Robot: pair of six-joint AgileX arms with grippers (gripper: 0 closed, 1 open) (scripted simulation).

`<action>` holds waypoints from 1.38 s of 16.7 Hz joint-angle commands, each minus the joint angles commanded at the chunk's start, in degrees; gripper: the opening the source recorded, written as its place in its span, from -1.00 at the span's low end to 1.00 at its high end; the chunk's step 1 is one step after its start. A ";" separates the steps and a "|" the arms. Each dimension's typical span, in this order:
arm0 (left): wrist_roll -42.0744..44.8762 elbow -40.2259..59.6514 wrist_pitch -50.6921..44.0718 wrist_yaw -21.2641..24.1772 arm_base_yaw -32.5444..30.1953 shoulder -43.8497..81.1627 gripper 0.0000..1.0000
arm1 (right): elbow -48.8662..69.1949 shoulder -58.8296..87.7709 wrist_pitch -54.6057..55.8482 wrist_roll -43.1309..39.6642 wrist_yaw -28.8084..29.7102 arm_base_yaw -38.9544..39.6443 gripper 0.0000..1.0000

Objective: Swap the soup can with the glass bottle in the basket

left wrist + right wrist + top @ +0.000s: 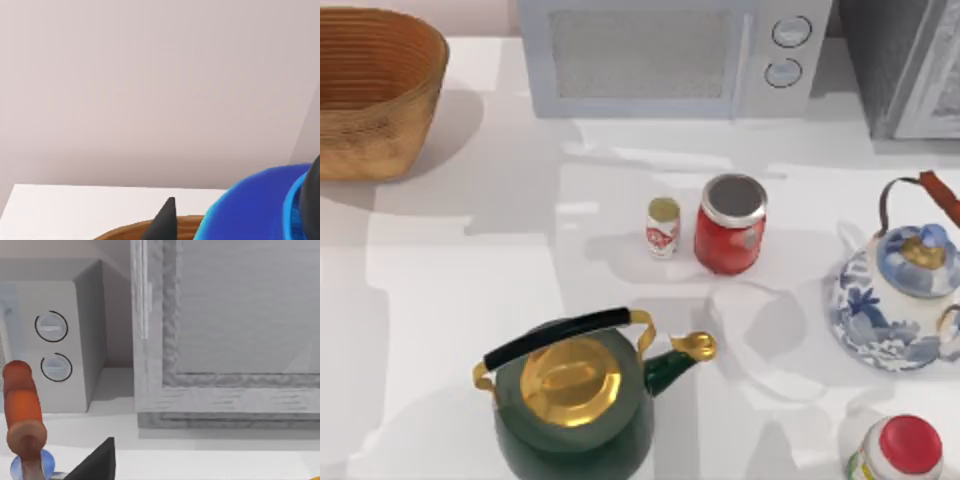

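Soup can (730, 224) stands upright mid-bench, just beside a small tin (662, 227), apparently awaiting pickup. Basket (375, 95) sits at the far left corner, interior hidden. Whether either AgileX gripper is open or holding anything cannot be told.

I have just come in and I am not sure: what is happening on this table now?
Nothing is held at this moment. The soup can stands in the middle of the table, beside a bigger red can. The basket sits at the far left corner. One left gripper fingertip shows just above the basket's rim, beside something blue.
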 joint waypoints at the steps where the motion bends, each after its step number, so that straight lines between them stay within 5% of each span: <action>1: -0.07 0.63 -0.69 -0.03 -0.33 0.10 -1.00 | 0.00 0.00 0.00 0.00 0.00 0.00 1.00; 19: -0.59 3.94 7.54 -1.41 -2.03 11.57 -1.00 | 0.00 0.00 0.00 0.00 0.00 0.00 1.00; 23: -0.59 3.94 7.54 -1.41 -2.03 11.57 -0.40 | 0.00 0.00 0.00 0.00 0.00 0.00 1.00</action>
